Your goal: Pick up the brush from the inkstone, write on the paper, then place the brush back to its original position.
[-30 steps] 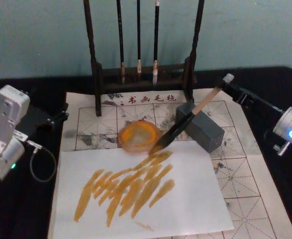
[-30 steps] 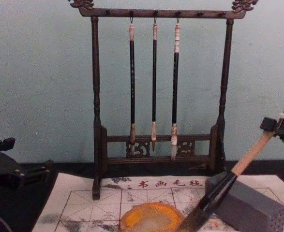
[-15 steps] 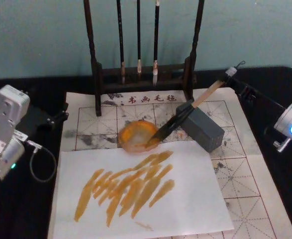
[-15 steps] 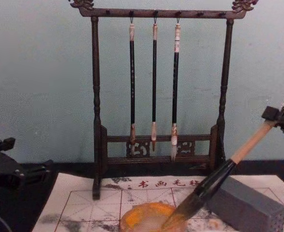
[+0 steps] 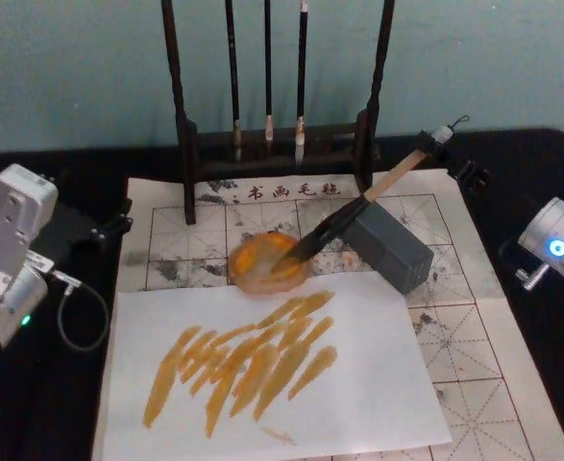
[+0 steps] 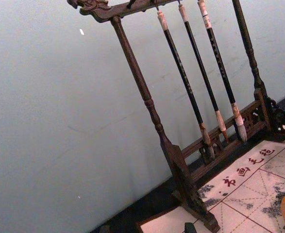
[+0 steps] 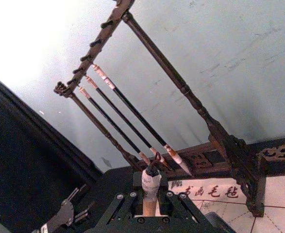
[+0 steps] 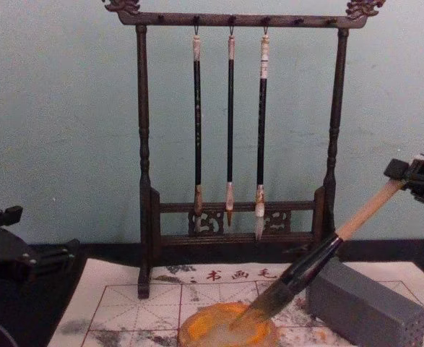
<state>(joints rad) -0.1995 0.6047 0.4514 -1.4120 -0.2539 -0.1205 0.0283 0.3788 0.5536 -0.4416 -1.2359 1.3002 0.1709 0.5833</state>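
The right tool (image 5: pixel 435 144) clamps the white-wrapped end of the brush (image 5: pixel 358 206), its jaws narrow around the handle. The dark bristles sit in the orange dish (image 5: pixel 243 271). The handle slants up and away to the dish's right, across the grey block (image 5: pixel 397 252) just beside the dish. The paper (image 5: pixel 474 288) lies under the dish, with a white sheet (image 5: pixel 358 384) of orange strokes just in front of the dish.

The brush looks light, with a stiff, smooth shaft and soft, wet bristles. Held at its far end, the tip would likely swing easily. A hold nearer the black section would likely steady it.

The left tool (image 5: pixel 118 223) rests well to the dish's left, jaws seemingly apart.
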